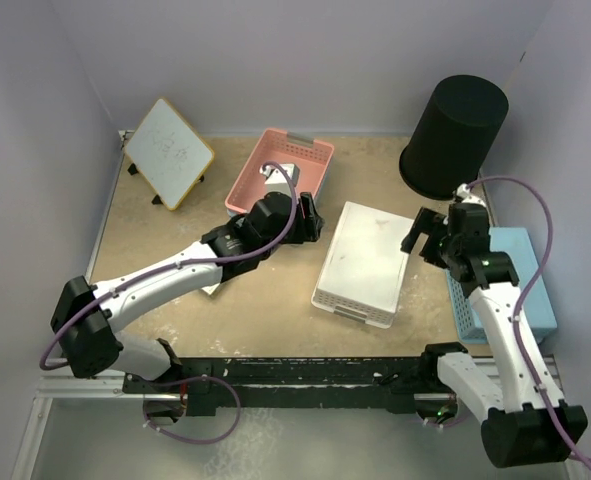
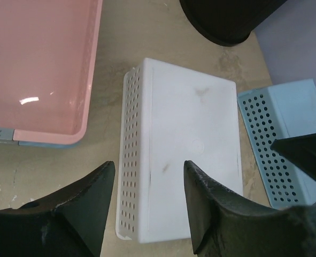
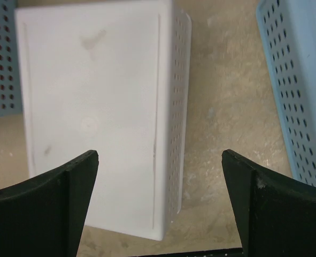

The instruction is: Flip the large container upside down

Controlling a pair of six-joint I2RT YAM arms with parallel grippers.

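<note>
The large container, a tall black wastebasket [image 1: 453,135], stands at the back right with its wide rim down on the table and its narrower closed end up. Part of its rim shows at the top of the left wrist view [image 2: 227,21]. My right gripper [image 1: 422,235] is open and empty, just in front of the wastebasket, over the gap between the white and blue baskets [image 3: 160,160]. My left gripper [image 1: 310,218] is open and empty near the table's middle, over the white basket's left side [image 2: 149,174]. Neither gripper touches the wastebasket.
An upturned white lattice basket [image 1: 363,262] lies in the middle. A blue lattice basket [image 1: 510,285] lies at the right edge under my right arm. A pink basket [image 1: 280,170] stands at the back, and a small whiteboard [image 1: 168,152] at the back left.
</note>
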